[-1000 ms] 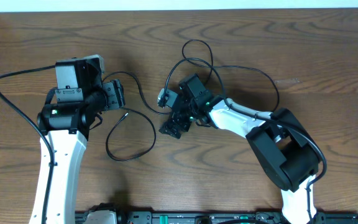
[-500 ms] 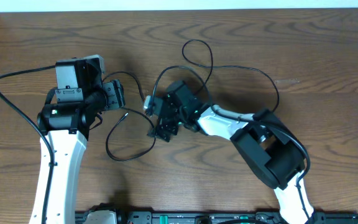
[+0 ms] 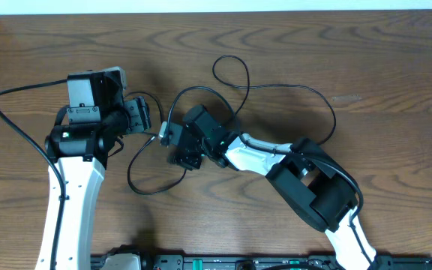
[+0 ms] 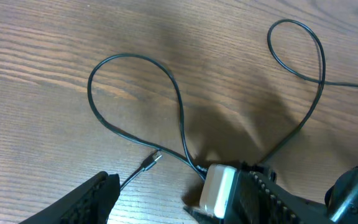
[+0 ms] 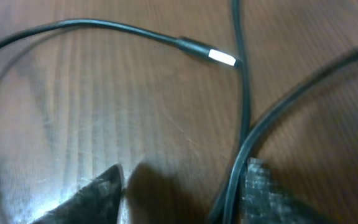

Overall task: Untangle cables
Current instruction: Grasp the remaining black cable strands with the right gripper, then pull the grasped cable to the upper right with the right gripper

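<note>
The cables [image 3: 229, 58] lie loose on the wooden tabletop [image 3: 366, 45], strung between my 2 arms. 1 loop curls on the far side and another sags toward the near side. My left hand [image 4: 178, 182] hangs open high over the wood, fingers wide apart and gripping nothing. A metal-tipped plug [image 4: 151, 162] and its cord lie just ahead of the gap, and a white piece [image 4: 219, 190] sits beside 1 finger. My right hand [image 5: 184, 168] is down over crossing strands, fingers apart. 1 cord runs between them, close against 1 finger, not clamped.
</note>
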`<act>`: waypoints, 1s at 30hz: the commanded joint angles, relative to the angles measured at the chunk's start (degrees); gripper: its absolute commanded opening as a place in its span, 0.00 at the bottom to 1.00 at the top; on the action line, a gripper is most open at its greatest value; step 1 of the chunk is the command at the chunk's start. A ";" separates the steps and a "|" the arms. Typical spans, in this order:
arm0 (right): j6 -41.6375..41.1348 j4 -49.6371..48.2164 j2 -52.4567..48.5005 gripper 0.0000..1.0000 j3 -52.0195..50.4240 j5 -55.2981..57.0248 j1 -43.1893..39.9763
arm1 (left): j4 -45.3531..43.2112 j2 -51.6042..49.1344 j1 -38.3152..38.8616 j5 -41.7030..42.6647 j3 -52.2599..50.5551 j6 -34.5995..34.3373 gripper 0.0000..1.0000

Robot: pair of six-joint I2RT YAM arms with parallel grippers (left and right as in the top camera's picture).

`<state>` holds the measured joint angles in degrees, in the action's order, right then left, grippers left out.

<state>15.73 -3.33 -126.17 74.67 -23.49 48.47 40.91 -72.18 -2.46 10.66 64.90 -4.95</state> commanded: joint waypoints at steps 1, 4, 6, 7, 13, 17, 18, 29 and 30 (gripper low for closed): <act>-8.20 4.59 -5.20 0.35 -3.10 5.95 -0.57 | 0.17 0.04 0.02 0.70 0.04 -0.70 0.68; -11.06 6.67 -5.20 0.19 -3.10 7.39 -1.51 | 0.17 0.07 0.02 0.70 0.04 -0.70 0.68; -11.02 8.04 -5.20 0.07 -3.10 7.54 -2.16 | 0.17 0.07 0.02 0.70 0.04 -0.70 0.67; -11.02 8.76 -5.20 0.04 -3.10 7.52 -2.54 | 0.17 0.07 0.02 0.70 0.04 -0.70 0.67; -11.02 12.96 -5.18 0.01 -3.10 7.43 -3.82 | 0.17 0.07 0.02 0.70 0.04 -0.70 0.67; -11.02 15.65 -4.63 0.01 -3.10 7.74 -3.96 | 0.17 0.07 0.02 0.70 0.04 -0.70 0.68; -11.02 16.06 -4.35 0.01 -3.10 8.15 -4.02 | 0.17 0.07 0.02 0.70 0.04 -0.70 0.67; -12.52 25.59 15.67 0.01 -3.06 22.08 -12.24 | 0.15 0.07 0.02 0.70 0.04 -0.70 0.68; -12.50 26.53 18.36 0.01 -3.06 23.71 -13.70 | 0.15 0.07 0.02 0.70 0.04 -0.70 0.68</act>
<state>4.34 21.17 -115.94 72.29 -11.40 39.62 40.86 -72.18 -2.46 10.66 64.90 -4.95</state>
